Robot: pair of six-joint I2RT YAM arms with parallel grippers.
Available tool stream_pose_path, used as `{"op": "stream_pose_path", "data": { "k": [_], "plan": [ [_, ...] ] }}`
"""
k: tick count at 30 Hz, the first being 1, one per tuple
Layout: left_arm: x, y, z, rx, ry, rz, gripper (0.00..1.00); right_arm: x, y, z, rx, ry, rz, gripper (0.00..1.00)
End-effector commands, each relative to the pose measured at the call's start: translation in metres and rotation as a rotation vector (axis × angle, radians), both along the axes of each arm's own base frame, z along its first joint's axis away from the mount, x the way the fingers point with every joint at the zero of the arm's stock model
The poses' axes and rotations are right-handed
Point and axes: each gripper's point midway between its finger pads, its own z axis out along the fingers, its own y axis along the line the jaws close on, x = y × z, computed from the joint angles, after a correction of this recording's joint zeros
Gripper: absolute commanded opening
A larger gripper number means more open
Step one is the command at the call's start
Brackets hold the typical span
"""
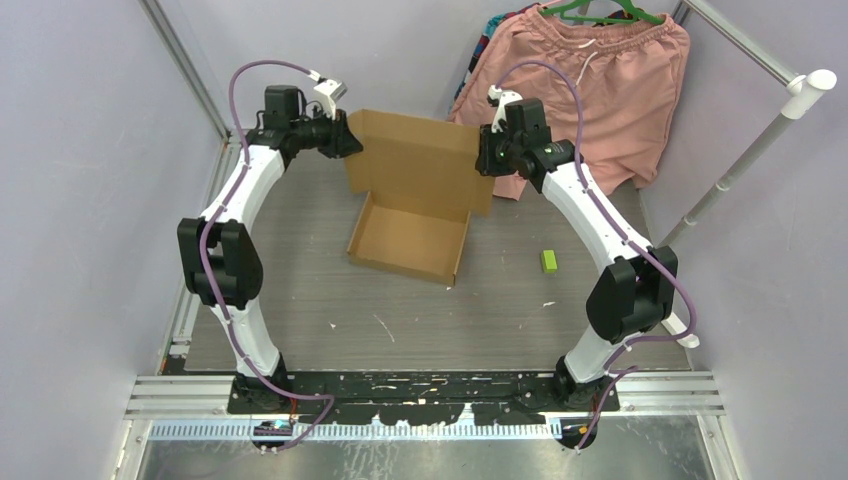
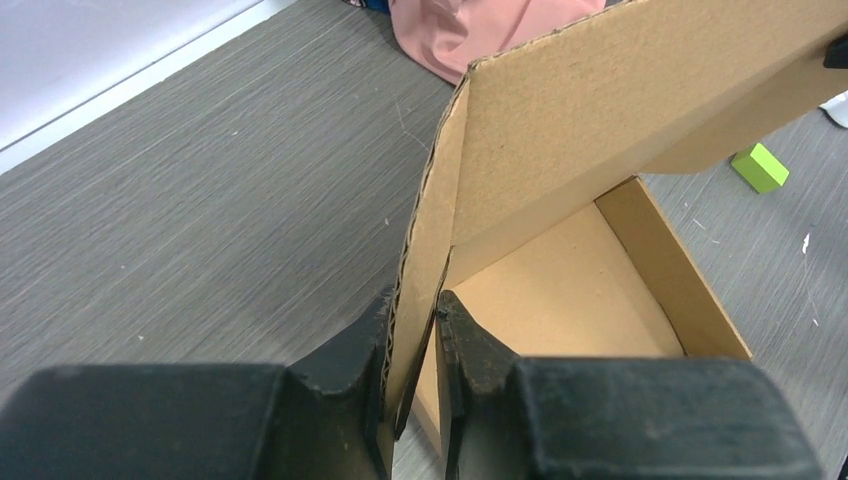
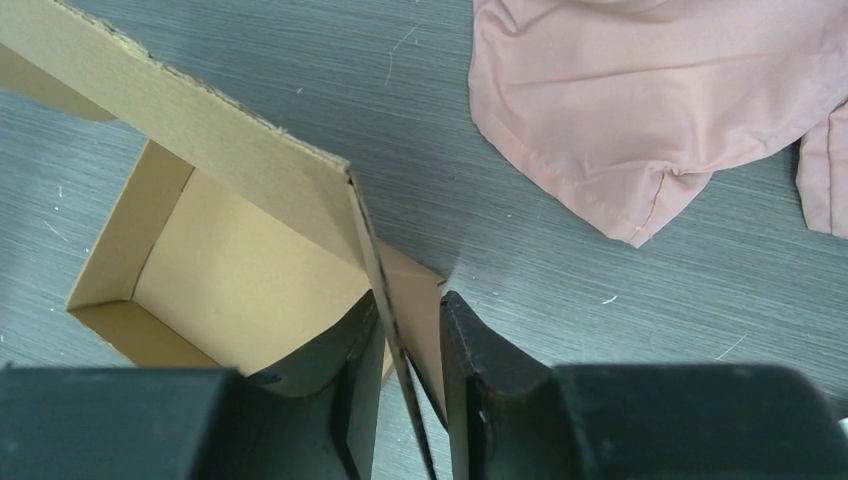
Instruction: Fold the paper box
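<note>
The paper box [image 1: 408, 243] is brown cardboard, and its shallow tray rests on the grey table. Its lid panel [image 1: 420, 160] stands raised at the far side. My left gripper [image 1: 350, 140] is closed on the lid's left side flap. In the left wrist view the flap [image 2: 420, 260] sits between the black fingers [image 2: 345, 365]. My right gripper [image 1: 484, 155] is part open around the lid's right side flap. In the right wrist view that flap's edge [image 3: 385, 300] runs between the fingers [image 3: 475, 350]. The open tray shows below in both wrist views [image 2: 570, 300] [image 3: 240, 290].
Pink shorts [image 1: 600, 90] hang at the back right, their hem lying on the table near my right gripper [image 3: 640, 100]. A small green block [image 1: 549, 261] lies right of the box. A white pole [image 1: 760, 150] slants along the right side.
</note>
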Motion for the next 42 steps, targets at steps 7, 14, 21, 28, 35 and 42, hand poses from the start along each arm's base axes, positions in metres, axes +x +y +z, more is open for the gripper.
{"op": "stream_pose_path", "data": {
  "k": [7, 14, 21, 28, 35, 42],
  "plan": [
    [0.003, 0.006, 0.032, 0.03, -0.078, 0.021, 0.22, 0.006, 0.0, 0.028, 0.004, -0.072, 0.008, 0.38],
    [0.002, 0.008, 0.036, 0.034, -0.086, 0.029, 0.24, 0.002, -0.003, 0.032, -0.005, -0.081, 0.009, 0.44],
    [0.001, 0.01, 0.037, 0.043, -0.087, 0.036, 0.27, -0.003, -0.007, 0.036, -0.015, -0.094, 0.003, 0.41],
    [0.001, 0.011, 0.039, 0.051, -0.091, 0.047, 0.32, -0.003, -0.011, 0.042, -0.017, -0.113, -0.009, 0.4],
    [-0.001, 0.014, 0.043, 0.061, -0.105, 0.059, 0.35, -0.004, -0.013, 0.044, -0.013, -0.117, -0.015, 0.4],
    [-0.001, 0.017, 0.049, 0.065, -0.119, 0.071, 0.35, -0.004, -0.013, 0.042, -0.012, -0.112, -0.013, 0.37]
  ]
}}
